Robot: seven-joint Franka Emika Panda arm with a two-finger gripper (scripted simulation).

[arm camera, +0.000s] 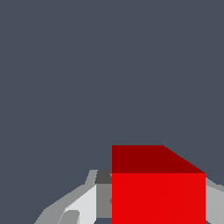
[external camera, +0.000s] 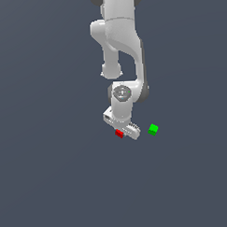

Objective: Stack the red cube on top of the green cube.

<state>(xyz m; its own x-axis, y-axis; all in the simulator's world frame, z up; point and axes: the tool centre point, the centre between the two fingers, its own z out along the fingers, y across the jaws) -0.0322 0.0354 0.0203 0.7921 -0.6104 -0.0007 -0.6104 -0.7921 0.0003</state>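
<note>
Fingers point(arm camera: 83, 205) flank the red cube point(external camera: 119, 133) — clamped or not, I cannot tell — arm reaching straight down, green cube point(external camera: 153, 129) nearby.

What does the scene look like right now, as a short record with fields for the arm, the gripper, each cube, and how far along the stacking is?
arm: white Panda arm reaching down over a plain grey floor
gripper: gripper low, at the red cube; closure cannot be told
red cube: red cube between the fingers in the wrist view
green cube: green cube apart, toward the exterior view's right, nothing on it
stacking: not yet done
</note>
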